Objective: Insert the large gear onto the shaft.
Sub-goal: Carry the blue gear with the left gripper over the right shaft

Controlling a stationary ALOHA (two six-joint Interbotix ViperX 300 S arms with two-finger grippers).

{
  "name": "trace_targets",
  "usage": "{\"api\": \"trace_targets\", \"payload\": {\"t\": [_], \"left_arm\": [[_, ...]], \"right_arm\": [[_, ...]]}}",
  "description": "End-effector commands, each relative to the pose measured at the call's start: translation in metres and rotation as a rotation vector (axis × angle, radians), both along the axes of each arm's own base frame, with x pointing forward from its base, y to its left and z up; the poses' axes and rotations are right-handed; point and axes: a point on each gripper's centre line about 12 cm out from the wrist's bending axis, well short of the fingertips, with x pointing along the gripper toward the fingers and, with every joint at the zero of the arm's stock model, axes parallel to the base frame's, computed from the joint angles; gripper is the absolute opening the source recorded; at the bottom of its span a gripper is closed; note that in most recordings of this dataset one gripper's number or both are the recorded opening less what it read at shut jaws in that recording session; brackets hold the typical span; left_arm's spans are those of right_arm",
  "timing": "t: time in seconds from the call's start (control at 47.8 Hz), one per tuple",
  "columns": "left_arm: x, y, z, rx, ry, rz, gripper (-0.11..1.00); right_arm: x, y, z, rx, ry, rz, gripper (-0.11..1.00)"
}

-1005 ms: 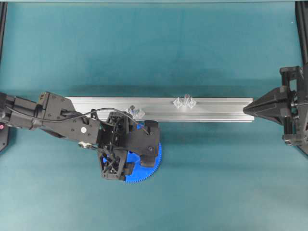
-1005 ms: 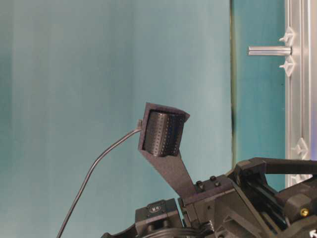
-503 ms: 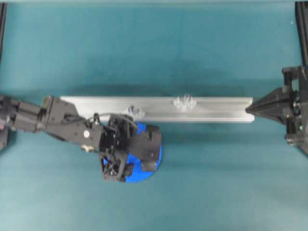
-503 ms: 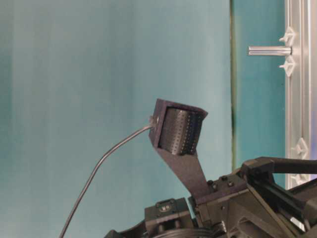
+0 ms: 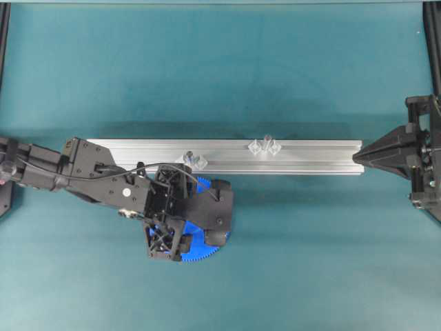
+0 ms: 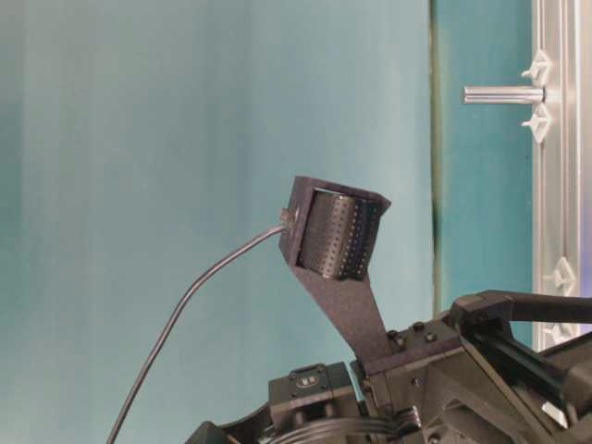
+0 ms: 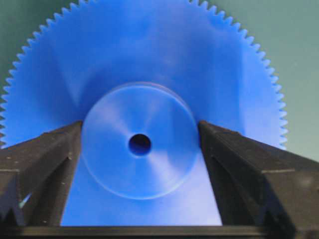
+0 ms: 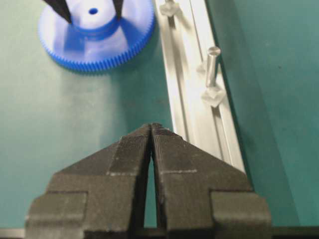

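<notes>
Mat: teal, covers whole table; plain pale teal wall behind in table-level view.

Rail: long silver alu. extrusion, long axis left-right in overhead view, lying flat on mat. Carries two pins; its left end is partly under my left arm.

Gear: blue, lying flat on mat, hub and bore facing up. Sits just beside rail's near edge, towards its left end. Overhead view shows only a toothed crescent; rest hidden under my left gripper. Lower rim cut off in left wrist view.

Left gripper: jaws clamped on the raised hub, one finger each side, touching it. Gripper itself barely readable in table-level view, only cam. housing and cable clear.

Right gripper: jaws together, nothing between; tips at rail's right end, contact w/ rail not clear.

Shaft: thin grey pin, upright on rail, clear base pieces beside it; well apart from gear. 2nd pin: nearer gear, partly hidden.
</notes>
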Motion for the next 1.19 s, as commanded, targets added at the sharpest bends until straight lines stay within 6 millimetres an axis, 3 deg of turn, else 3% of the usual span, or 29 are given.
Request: {"api": "trace_targets", "payload": {"t": [0.0,0.084,0.838,0.984,1.173], "left_arm": [[-0.001,-0.002,0.001,0.002,0.003,-0.011,0.84],[0.0,-0.001,0.005,0.003,-0.01,-0.016,0.77],[0.028,-0.003,0.075,0.035,-0.157,-0.136,0.77],[0.042,0.008,0.098,0.042,-0.219,-0.128,0.77],[0.059,0.037,0.131,0.072,-0.31,-0.107,0.77]], "right_arm": [[0.002,0.0,0.003,0.008,-0.011,-0.006,0.1],[0.002,0.0,0.003,0.008,-0.009,-0.006,0.1],[0.001,0.0,0.002,0.008,-0.011,-0.004,0.1],[0.001,0.0,0.002,0.008,-0.013,-0.006,0.1],[0.0,0.0,0.002,0.007,-0.016,-0.006,0.1]]}}
